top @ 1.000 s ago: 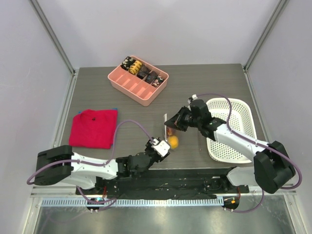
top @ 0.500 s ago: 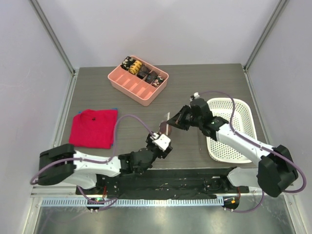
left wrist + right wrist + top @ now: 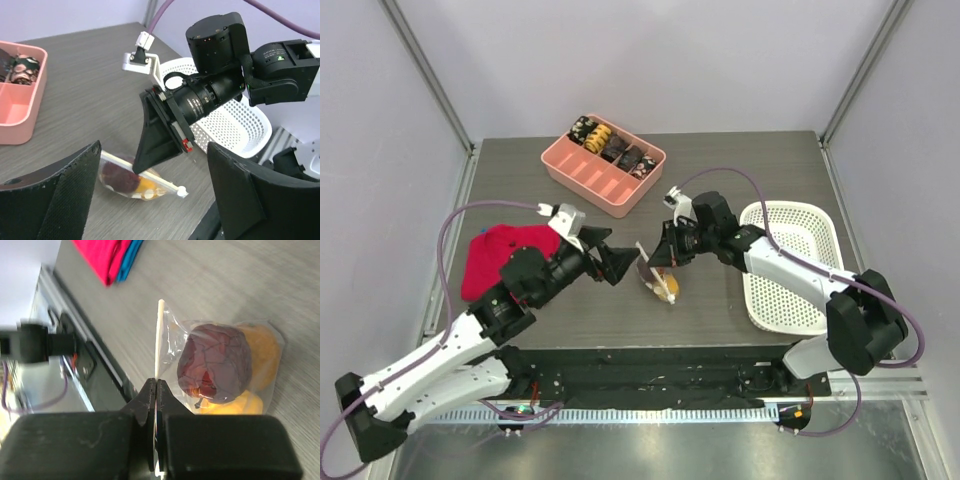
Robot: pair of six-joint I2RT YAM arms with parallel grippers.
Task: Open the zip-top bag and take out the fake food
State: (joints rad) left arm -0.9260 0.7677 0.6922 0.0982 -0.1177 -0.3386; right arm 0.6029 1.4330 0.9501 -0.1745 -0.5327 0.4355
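Listing by size, we start with the worktop (image 3: 740, 165): dark grey, wood-grained, matt, its near edge in view between the arm bases.

- Left arm (image 3: 450, 345), white links with black joints, lies across the red cloth (image 3: 485, 265) and hides the cloth's near right corner. The cloth is soft and folded, and the right wrist view shows a blue edge.
- Left gripper (image 3: 617, 264): its textured black pads stand wide apart with nothing between them, just left of the bag. Both pads are cut off at the bottom of its own camera view.
- Right arm (image 3: 790, 270) crosses the middle of the basket (image 3: 810, 235), which is white perforated plastic with rounded corners.
- Tray (image 3: 590, 185): pink, divided and smooth, at the back. Dark and yellow-striped pieces sit at its far end, too small to make out.
- Right gripper (image 3: 156, 385): clamped tight on the zip strip (image 3: 160, 330), so the strip's lower stretch is hidden between the black fingers.
- Zip-top bag (image 3: 172, 335): clear, crinkled film at centre front between the two grippers, hanging from the right one.
- Fake food, inside the bag: a dark red-purple piece (image 3: 215, 362), rounded and veined, and behind it an orange piece (image 3: 262, 352). We cannot tell whether the paler lump below them is a separate piece.
- Slider (image 3: 181, 190): a small white tab at the strip's end.
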